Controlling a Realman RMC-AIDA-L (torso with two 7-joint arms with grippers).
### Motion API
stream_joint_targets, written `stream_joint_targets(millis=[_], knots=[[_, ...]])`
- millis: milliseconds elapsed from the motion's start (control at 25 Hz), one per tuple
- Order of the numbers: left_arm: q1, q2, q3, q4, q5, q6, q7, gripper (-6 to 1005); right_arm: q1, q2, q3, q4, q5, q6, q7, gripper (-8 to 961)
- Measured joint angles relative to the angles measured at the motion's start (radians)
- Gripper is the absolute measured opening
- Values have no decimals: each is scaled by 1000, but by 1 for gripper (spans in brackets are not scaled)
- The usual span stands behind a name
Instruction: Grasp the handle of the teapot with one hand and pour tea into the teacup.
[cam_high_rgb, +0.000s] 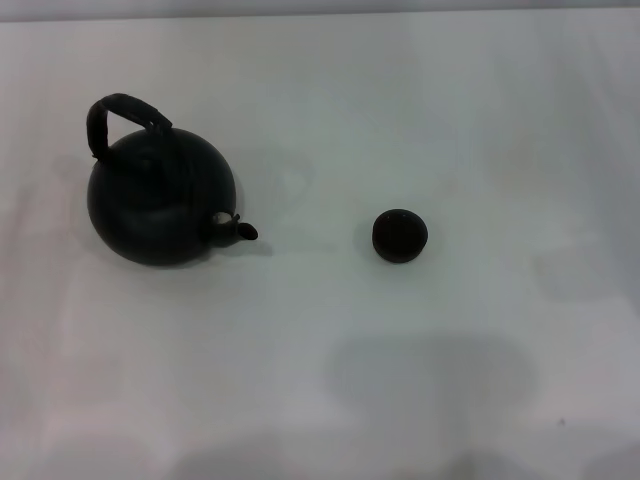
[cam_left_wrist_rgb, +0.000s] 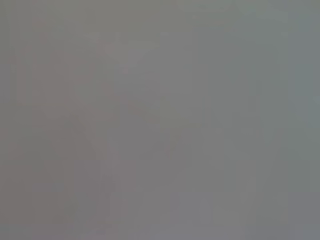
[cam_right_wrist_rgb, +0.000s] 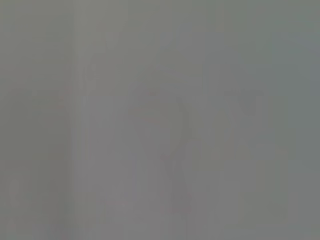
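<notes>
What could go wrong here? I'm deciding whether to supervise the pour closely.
The teacup is tiny beside the teapot, so a slightly off pour would likely spill onto the table. The spout is short and stands apart from the cup, so the pot must be carried over and tipped accurately. The handle leans away from the spout side, so a grasp might swing the pot. Neither gripper is in view.

Work surface is a plain white table (cam_high_rgb: 480, 120) filling the head view. The teapot (cam_high_rgb: 160, 205) stands on it at the left, handle (cam_high_rgb: 125, 115) arched upward, spout pointing right. The teacup (cam_high_rgb: 400, 235) sits well apart, right of centre.
</notes>
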Motion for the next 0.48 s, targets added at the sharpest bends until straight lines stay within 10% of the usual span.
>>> stream_joint_targets(millis=[480], knots=[[22,0,0,-8,-39,2,69,686,-6,3,-10,-20,-8,4,-50,765]])
